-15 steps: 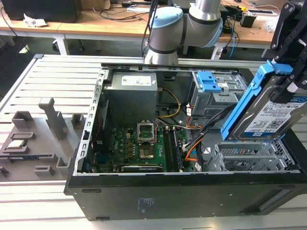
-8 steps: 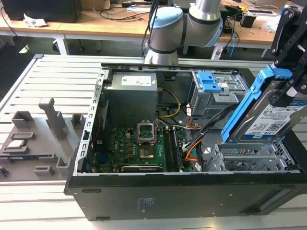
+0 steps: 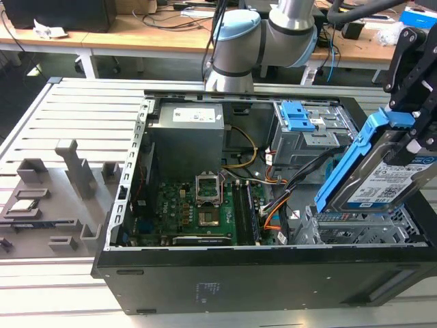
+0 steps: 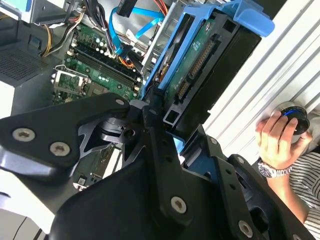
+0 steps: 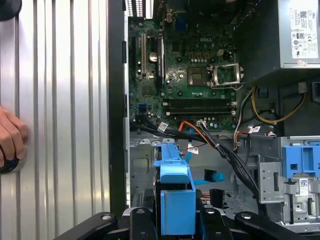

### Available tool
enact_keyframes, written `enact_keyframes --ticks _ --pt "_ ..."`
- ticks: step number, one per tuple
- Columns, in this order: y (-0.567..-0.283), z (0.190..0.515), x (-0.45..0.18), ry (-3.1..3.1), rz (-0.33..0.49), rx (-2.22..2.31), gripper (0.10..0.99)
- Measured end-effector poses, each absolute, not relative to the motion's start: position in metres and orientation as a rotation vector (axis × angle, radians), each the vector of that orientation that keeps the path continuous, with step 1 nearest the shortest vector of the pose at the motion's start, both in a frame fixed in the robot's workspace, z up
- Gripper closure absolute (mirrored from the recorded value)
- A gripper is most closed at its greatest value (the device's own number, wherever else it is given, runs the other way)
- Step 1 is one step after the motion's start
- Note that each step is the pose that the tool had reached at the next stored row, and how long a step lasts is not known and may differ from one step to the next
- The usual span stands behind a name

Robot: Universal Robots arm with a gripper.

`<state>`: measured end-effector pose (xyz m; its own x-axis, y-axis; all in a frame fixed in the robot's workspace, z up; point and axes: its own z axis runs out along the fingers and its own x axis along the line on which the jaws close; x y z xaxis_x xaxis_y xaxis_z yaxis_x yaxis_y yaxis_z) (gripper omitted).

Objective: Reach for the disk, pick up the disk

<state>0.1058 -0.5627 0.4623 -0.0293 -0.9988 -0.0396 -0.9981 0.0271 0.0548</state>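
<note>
Clamping the disk [image 3: 382, 179] by its blue frame, the gripper [image 3: 416, 140] is seen at the exterior view's right, its dark fingers [image 4: 160, 150] closed on the frame's edges. The disk is held tilted above the grey drive cage [image 3: 355, 225] at the near corner of the open computer case [image 3: 239, 277], clear of the bay. It is judged to be stiff and fairly heavy for its size, with a bare circuit side and connector best left untouched. The plastic frame is taken to be slightly flexible and smooth, so a firm hold across its long rails is judged safest. Deeper in the case the motherboard [image 5: 185, 75] is shown, with a blue bracket [image 3: 298, 116] beyond. A person's hand [image 4: 277, 137] rests outside the case.
</note>
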Motion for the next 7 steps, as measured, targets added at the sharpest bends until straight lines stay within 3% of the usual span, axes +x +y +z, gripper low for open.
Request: enact_keyframes --ticks 7 --pt "-0.5627 0.459 0.1091 -2.244 -0.105 2.182 0.718"
